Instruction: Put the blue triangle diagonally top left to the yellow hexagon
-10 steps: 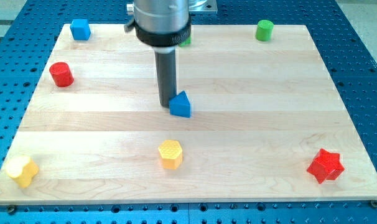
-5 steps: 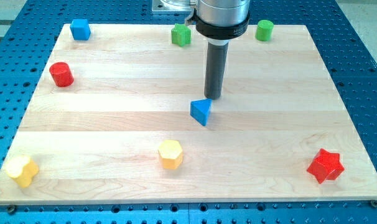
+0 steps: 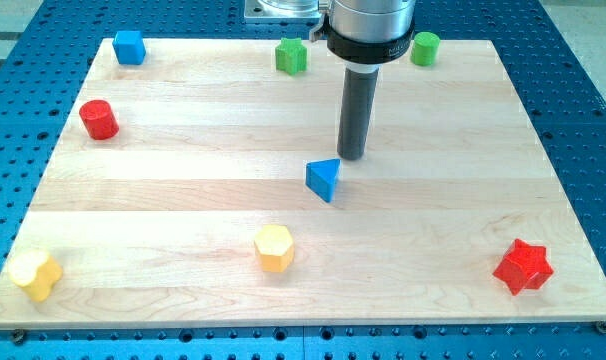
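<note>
The blue triangle (image 3: 324, 179) lies near the middle of the wooden board (image 3: 183, 200). The yellow hexagon (image 3: 274, 247) sits below it and to its left, so the triangle is up and to the right of the hexagon. My tip (image 3: 352, 157) is just above and to the right of the blue triangle, a small gap away, not touching it.
A blue cube (image 3: 129, 47) is at the top left, a red cylinder (image 3: 99, 119) at the left, a green block (image 3: 291, 56) and a green cylinder (image 3: 425, 48) along the top edge, a yellow block (image 3: 35, 274) at the bottom left, a red star (image 3: 523, 266) at the bottom right.
My tip crossed from the triangle's left to its upper right, and the triangle slid right and slightly down and turned. In the last half second the tip moved slightly right; the triangle stayed.
</note>
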### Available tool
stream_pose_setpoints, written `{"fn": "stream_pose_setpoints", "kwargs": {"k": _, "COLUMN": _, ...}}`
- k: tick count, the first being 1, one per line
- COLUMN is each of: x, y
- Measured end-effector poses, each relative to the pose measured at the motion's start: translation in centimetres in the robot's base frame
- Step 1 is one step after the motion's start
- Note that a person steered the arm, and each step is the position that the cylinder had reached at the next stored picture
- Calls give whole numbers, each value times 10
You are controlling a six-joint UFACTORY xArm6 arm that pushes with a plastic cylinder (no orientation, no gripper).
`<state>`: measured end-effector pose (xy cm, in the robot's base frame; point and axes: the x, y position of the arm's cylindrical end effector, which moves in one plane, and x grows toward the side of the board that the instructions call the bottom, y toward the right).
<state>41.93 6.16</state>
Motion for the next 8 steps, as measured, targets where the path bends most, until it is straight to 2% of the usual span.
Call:
{"fn": "stream_pose_setpoints", "kwargs": {"k": 1, "x": 18, "y": 12}}
{"fn": "stream_pose_setpoints", "kwargs": {"k": 3, "x": 62, "y": -68}}
{"fn": "stream_pose_setpoints", "kwargs": {"k": 4, "x": 62, "y": -67}}
{"fn": "stream_pose_setpoints", "kwargs": {"k": 5, "x": 58, "y": -94}}
{"fn": "stream_pose_setpoints", "kwargs": {"k": 6, "x": 87, "y": -140}}
{"fn": "stream_pose_setpoints", "kwargs": {"k": 7, "x": 69, "y": -172}}
{"fn": "stream_pose_setpoints", "kwargs": {"k": 8, "x": 101, "y": -237}}
